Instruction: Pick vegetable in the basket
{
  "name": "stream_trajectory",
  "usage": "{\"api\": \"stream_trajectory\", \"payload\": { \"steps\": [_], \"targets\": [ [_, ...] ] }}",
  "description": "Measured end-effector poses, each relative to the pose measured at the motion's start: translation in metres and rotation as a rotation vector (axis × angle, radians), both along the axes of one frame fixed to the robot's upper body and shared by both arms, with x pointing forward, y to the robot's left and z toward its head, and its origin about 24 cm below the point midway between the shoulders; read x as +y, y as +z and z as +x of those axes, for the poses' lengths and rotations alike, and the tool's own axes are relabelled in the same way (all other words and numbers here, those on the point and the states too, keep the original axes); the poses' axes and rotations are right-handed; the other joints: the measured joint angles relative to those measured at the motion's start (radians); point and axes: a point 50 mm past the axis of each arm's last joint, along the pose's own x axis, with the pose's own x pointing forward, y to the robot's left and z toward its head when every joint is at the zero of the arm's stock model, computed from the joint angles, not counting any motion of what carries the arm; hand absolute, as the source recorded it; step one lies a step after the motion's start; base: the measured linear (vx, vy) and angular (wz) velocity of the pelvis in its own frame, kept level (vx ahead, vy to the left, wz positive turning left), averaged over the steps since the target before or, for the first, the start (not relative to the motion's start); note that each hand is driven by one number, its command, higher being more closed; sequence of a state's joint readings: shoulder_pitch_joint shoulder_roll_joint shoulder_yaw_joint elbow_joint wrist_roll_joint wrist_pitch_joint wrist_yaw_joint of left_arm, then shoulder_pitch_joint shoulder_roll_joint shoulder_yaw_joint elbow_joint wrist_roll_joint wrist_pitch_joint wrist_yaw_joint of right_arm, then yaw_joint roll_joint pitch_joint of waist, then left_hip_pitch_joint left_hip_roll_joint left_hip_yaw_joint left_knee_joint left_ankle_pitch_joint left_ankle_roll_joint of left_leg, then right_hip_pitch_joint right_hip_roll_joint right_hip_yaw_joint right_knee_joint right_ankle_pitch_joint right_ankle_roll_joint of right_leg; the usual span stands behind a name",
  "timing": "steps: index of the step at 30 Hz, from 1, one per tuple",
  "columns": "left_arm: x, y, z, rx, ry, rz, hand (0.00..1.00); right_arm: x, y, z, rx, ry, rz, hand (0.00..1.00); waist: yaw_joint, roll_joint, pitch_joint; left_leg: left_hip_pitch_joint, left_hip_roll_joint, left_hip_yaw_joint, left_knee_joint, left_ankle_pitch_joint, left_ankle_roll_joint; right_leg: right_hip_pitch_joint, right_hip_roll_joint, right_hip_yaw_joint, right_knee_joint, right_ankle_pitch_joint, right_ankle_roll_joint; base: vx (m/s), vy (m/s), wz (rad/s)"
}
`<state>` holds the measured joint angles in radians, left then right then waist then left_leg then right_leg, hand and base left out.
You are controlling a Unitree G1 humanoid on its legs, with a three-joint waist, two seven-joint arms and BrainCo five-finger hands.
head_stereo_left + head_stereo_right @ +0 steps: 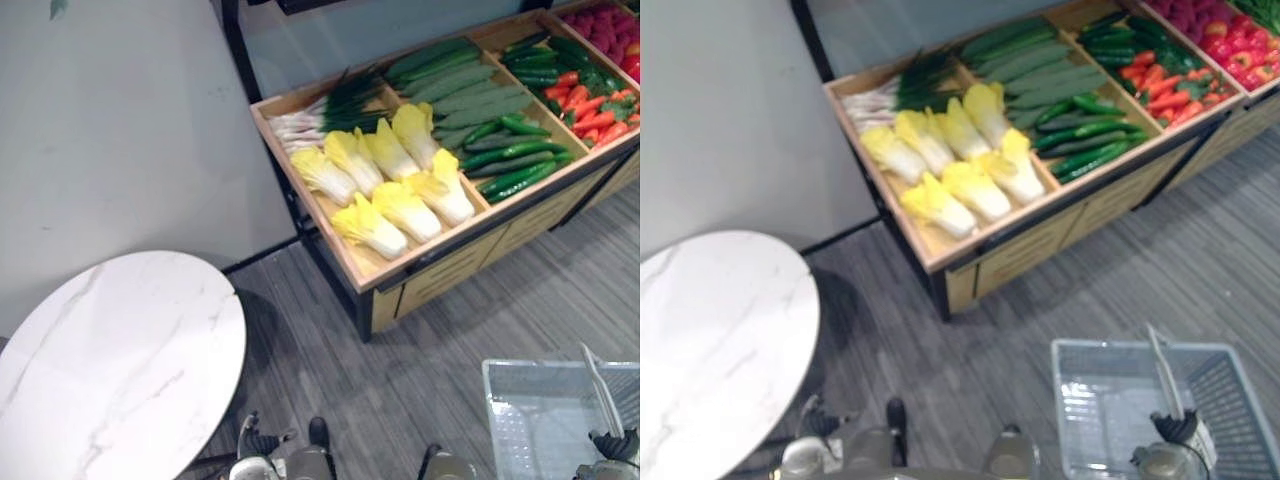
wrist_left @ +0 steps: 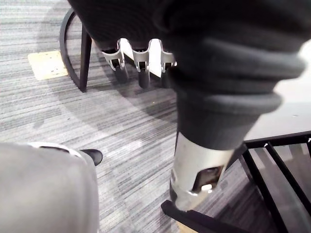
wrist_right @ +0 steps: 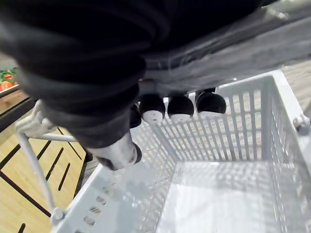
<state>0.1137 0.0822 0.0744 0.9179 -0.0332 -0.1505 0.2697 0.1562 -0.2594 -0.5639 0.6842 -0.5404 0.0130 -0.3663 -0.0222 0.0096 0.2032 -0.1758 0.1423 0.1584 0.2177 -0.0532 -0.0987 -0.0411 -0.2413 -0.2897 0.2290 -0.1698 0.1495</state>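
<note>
A pale grey plastic basket hangs low at my right side with nothing inside it. My right hand is shut on the basket's handle, its dark fingertips curled over the mesh wall. Ahead, a wooden display shelf holds yellow-white cabbages, spring onions, long cucumbers, smaller green ones and carrots. My left hand hangs over the floor with relaxed fingers, holding nothing.
A round white marble table on black legs stands close at my left. Red produce fills the shelf's far right bin. Grey striped carpet lies between me and the shelf, and a light wall rises behind the table.
</note>
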Motion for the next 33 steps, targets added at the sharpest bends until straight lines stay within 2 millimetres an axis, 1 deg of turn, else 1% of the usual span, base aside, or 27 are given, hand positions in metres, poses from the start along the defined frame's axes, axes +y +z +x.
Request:
{"api": "stream_trajectory", "payload": {
  "steps": [2,4,5,6,7,8,9,10,11,12,13,14,15,16,17,18,19,20,21,22,23,24,26,27,29,32,33],
  "targets": [
    [0.003,-0.001,-0.002,0.016,-0.005,0.011,0.00,0.004,-0.001,0.006,-0.005,0.023,0.006,1.00,0.002,0.010,-0.006,-0.017,0.004,-0.008,0.062,-0.047,0.003,0.012,0.010,0.029,-0.052,0.033,0.010,0.12,0.117,-0.49],
    [0.003,-0.003,-0.003,0.029,-0.010,0.012,0.00,0.005,-0.004,0.008,-0.005,0.029,0.020,1.00,0.003,0.009,-0.006,-0.019,-0.010,-0.005,0.090,-0.091,0.008,0.012,-0.001,0.056,-0.061,0.045,0.023,0.14,0.125,-0.47],
    [0.003,-0.003,-0.002,0.029,-0.021,0.015,0.00,0.006,-0.008,0.005,0.013,0.022,0.034,1.00,0.004,0.002,-0.006,-0.013,-0.024,0.001,0.107,-0.132,0.014,0.011,-0.019,0.068,-0.051,0.046,0.029,0.14,0.182,-0.40],
    [0.004,-0.002,0.000,0.029,-0.040,0.024,0.00,0.008,-0.012,0.005,0.027,0.019,0.050,1.00,0.002,-0.002,-0.004,-0.004,-0.024,0.022,0.109,-0.163,0.024,-0.026,-0.026,0.100,0.032,0.047,0.032,0.11,0.151,-0.41],
    [0.005,-0.002,0.000,0.030,-0.054,0.032,0.00,0.010,-0.014,0.005,0.036,0.023,0.060,1.00,0.003,-0.001,-0.004,0.002,-0.024,0.028,0.113,-0.172,0.027,-0.063,-0.032,0.118,0.108,0.051,0.034,0.10,0.201,-0.36],
    [0.010,0.000,0.002,0.028,-0.073,0.051,0.00,0.014,-0.018,0.005,0.053,0.035,0.076,1.00,0.000,-0.008,-0.001,0.020,-0.022,0.037,0.120,-0.188,0.035,-0.139,-0.044,0.148,0.262,0.083,0.023,0.11,0.175,-0.28],
    [0.015,0.001,0.001,0.032,-0.085,0.068,0.00,0.017,-0.020,0.006,0.065,0.049,0.080,1.00,0.000,-0.014,0.002,0.048,-0.016,0.047,0.119,-0.197,0.039,-0.199,-0.044,0.179,0.376,0.147,-0.002,0.16,0.199,-0.26],
    [0.017,0.001,0.000,0.036,-0.090,0.075,0.00,0.016,-0.019,0.007,0.063,0.047,0.078,1.00,-0.001,-0.015,0.003,0.059,-0.015,0.049,0.115,-0.194,0.045,-0.221,-0.045,0.189,0.416,0.186,-0.003,0.19,0.119,-0.19],
    [0.021,0.002,0.000,0.038,-0.091,0.086,0.00,0.015,-0.018,0.008,0.063,0.046,0.076,1.00,-0.003,-0.003,0.005,0.085,-0.007,0.051,0.103,-0.193,0.055,-0.254,-0.050,0.187,0.479,0.242,0.001,0.16,0.077,-0.03],
    [0.022,0.002,0.000,0.037,-0.092,0.089,0.00,0.015,-0.019,0.007,0.064,0.043,0.080,1.00,-0.005,-0.009,0.008,0.099,-0.006,0.054,0.093,-0.192,0.057,-0.257,-0.060,0.174,0.493,0.229,-0.001,0.18,0.068,0.06],
    [0.025,0.003,0.000,0.036,-0.092,0.099,0.00,0.016,-0.022,0.005,0.074,0.034,0.093,1.00,-0.004,-0.020,0.012,0.124,-0.008,0.060,0.070,-0.191,0.060,-0.256,-0.070,0.140,0.471,0.200,-0.029,0.19,0.018,0.02],
    [0.030,0.005,0.001,0.034,-0.089,0.111,0.00,0.017,-0.023,0.007,0.073,0.031,0.101,1.00,0.001,-0.030,0.017,0.143,-0.006,0.065,0.055,-0.191,0.060,-0.251,-0.066,0.111,0.426,0.159,-0.025,0.19,-0.006,-0.08],
    [0.032,0.005,0.001,0.034,-0.084,0.115,0.00,0.018,-0.024,0.009,0.068,0.023,0.113,1.00,0.002,-0.032,0.016,0.148,0.004,0.074,0.045,-0.190,0.059,-0.251,-0.046,0.096,0.346,0.143,-0.026,0.20,-0.059,-0.17],
    [0.035,0.006,0.000,0.032,-0.067,0.118,0.00,0.018,-0.024,0.015,0.062,0.021,0.124,1.00,0.002,-0.028,0.016,0.147,0.017,0.077,0.040,-0.187,0.053,-0.249,-0.012,0.094,0.214,0.146,-0.022,0.20,-0.098,-0.09],
    [0.036,0.007,0.003,0.023,-0.057,0.121,0.00,0.019,-0.026,0.015,0.061,0.012,0.136,1.00,0.001,-0.033,0.014,0.147,0.016,0.076,0.028,-0.181,0.043,-0.242,0.007,0.106,0.074,0.166,-0.004,0.27,-0.158,0.03],
    [0.037,0.008,0.005,0.017,-0.054,0.124,0.00,0.019,-0.027,0.014,0.065,0.008,0.140,1.00,0.000,-0.042,0.012,0.147,0.012,0.074,0.028,-0.180,0.041,-0.231,0.010,0.113,0.017,0.187,0.006,0.24,-0.171,0.31],
    [0.041,0.011,0.009,0.005,-0.052,0.136,0.00,0.020,-0.030,0.008,0.079,-0.006,0.152,1.00,-0.003,-0.064,0.007,0.154,-0.011,0.058,0.028,-0.179,0.030,-0.211,0.006,0.128,-0.047,0.282,-0.004,0.27,-0.244,0.46],
    [0.038,0.011,0.012,-0.002,-0.052,0.131,0.00,0.018,-0.032,0.002,0.091,-0.023,0.158,1.00,-0.006,-0.066,0.008,0.167,-0.019,0.042,0.026,-0.187,0.008,-0.187,-0.006,0.116,-0.054,0.245,-0.004,0.26,-0.247,0.31],
    [0.031,0.010,0.015,-0.011,-0.056,0.115,0.00,0.015,-0.030,0.004,0.087,-0.033,0.155,1.00,0.000,-0.030,0.009,0.170,0.004,0.041,0.025,-0.187,-0.003,-0.179,0.016,0.109,-0.068,0.236,-0.012,0.24,-0.235,0.10],
    [0.025,0.009,0.016,-0.012,-0.075,0.113,0.00,0.013,-0.029,0.006,0.077,-0.035,0.150,1.00,-0.002,-0.011,0.008,0.164,0.025,0.038,0.016,-0.178,-0.018,-0.176,0.038,0.099,-0.082,0.235,-0.013,0.21,-0.200,-0.05],
    [0.021,0.009,0.017,-0.020,-0.085,0.110,0.00,0.012,-0.029,0.005,0.063,-0.047,0.157,1.00,-0.003,0.024,0.005,0.171,0.050,0.023,-0.007,-0.166,-0.038,-0.162,0.066,0.080,-0.103,0.230,-0.024,0.18,-0.214,0.07],
    [0.020,0.009,0.017,-0.021,-0.080,0.111,0.00,0.012,-0.029,0.003,0.058,-0.063,0.168,1.00,-0.005,0.043,0.005,0.191,0.069,0.019,-0.030,-0.152,-0.055,-0.143,0.089,0.069,-0.114,0.224,-0.036,0.19,-0.253,0.04],
    [0.024,0.010,0.018,-0.030,-0.045,0.122,0.00,0.012,-0.030,0.002,0.057,-0.070,0.170,1.00,-0.005,0.046,0.002,0.202,0.087,0.018,-0.040,-0.130,-0.068,-0.115,0.114,0.061,-0.140,0.222,-0.043,0.12,-0.206,0.03],
    [0.025,0.012,0.020,-0.045,-0.030,0.124,0.00,0.009,-0.028,0.001,0.052,-0.074,0.163,1.00,-0.005,0.042,-0.001,0.199,0.093,0.017,-0.040,-0.120,-0.072,-0.103,0.123,0.053,-0.163,0.228,-0.051,0.05,-0.109,0.08],
    [0.025,0.015,0.023,-0.064,-0.028,0.127,0.00,0.005,-0.026,0.002,0.043,-0.075,0.148,1.00,-0.004,0.042,-0.009,0.192,0.094,0.015,-0.037,-0.107,-0.078,-0.094,0.130,0.046,-0.196,0.238,-0.064,0.04,-0.071,0.14],
    [0.024,0.019,0.030,-0.098,-0.029,0.129,0.00,0.005,-0.026,-0.001,0.039,-0.085,0.143,1.00,-0.007,0.022,-0.011,0.149,0.083,0.016,-0.001,-0.078,-0.074,-0.082,0.117,0.014,-0.221,0.247,-0.068,0.01,-0.051,0.30],
    [0.023,0.022,0.034,-0.118,-0.030,0.129,0.00,0.004,-0.025,-0.003,0.037,-0.099,0.136,1.00,-0.006,0.021,-0.011,0.145,0.079,0.016,0.002,-0.070,-0.072,-0.074,0.113,0.009,-0.230,0.250,-0.068,0.00,-0.047,0.39]
  ]
}}
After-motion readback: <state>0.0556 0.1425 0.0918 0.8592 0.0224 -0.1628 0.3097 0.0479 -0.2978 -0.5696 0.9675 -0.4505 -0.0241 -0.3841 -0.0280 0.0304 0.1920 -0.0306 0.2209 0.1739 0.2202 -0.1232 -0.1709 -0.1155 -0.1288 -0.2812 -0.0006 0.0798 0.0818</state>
